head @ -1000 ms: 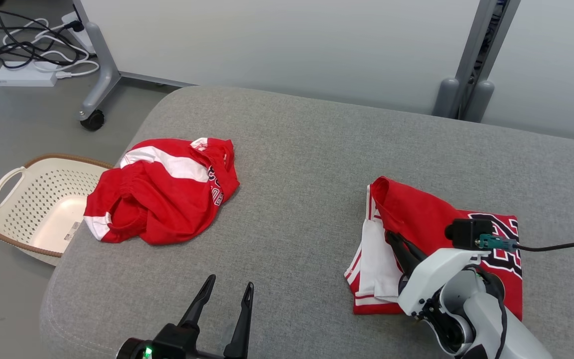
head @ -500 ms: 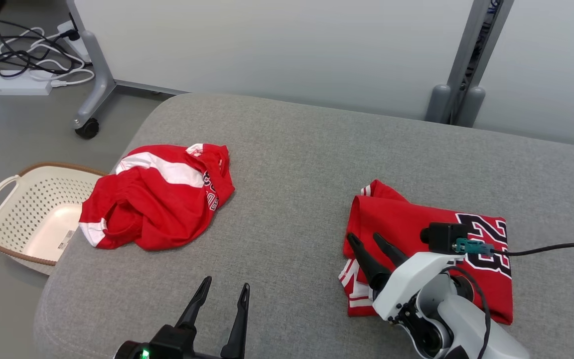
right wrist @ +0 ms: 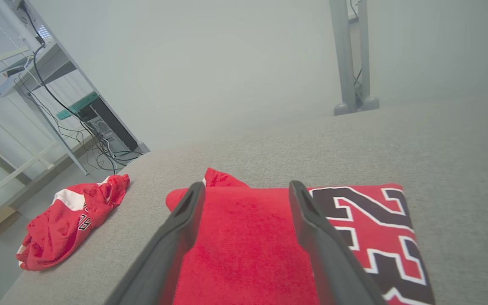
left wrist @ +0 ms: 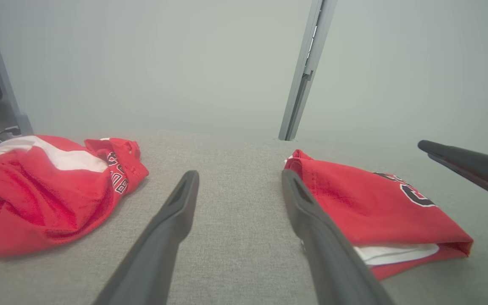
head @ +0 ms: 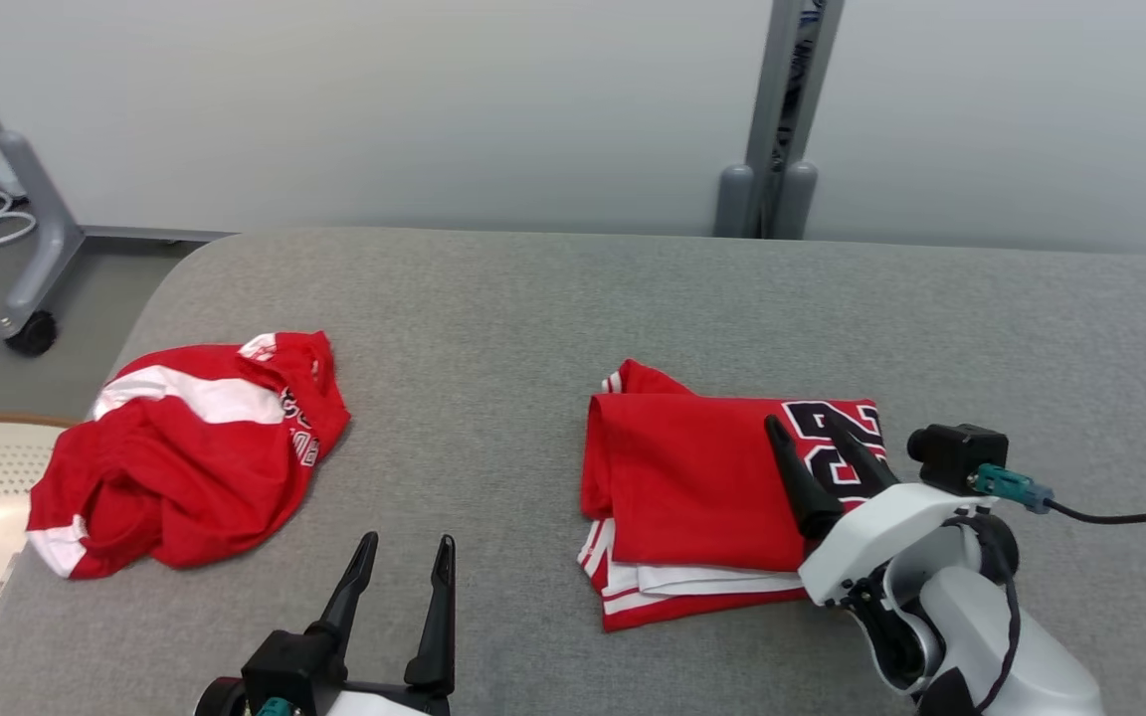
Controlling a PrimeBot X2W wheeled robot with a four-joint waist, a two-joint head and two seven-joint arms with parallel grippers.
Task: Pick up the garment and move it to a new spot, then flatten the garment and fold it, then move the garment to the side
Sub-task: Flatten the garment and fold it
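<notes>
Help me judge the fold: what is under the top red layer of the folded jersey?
Under the top layer of the folded jersey, white cloth with red stripes peeks out along the near edge, on the grey cushion. Further in, the layers are covered.

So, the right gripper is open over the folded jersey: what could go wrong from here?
The folded jersey is loosely stacked, white layers poking out at its near edge; if the right gripper pinches only the top layer, the fold may open. Sliding it left risks bumping the crumpled garment.
</notes>
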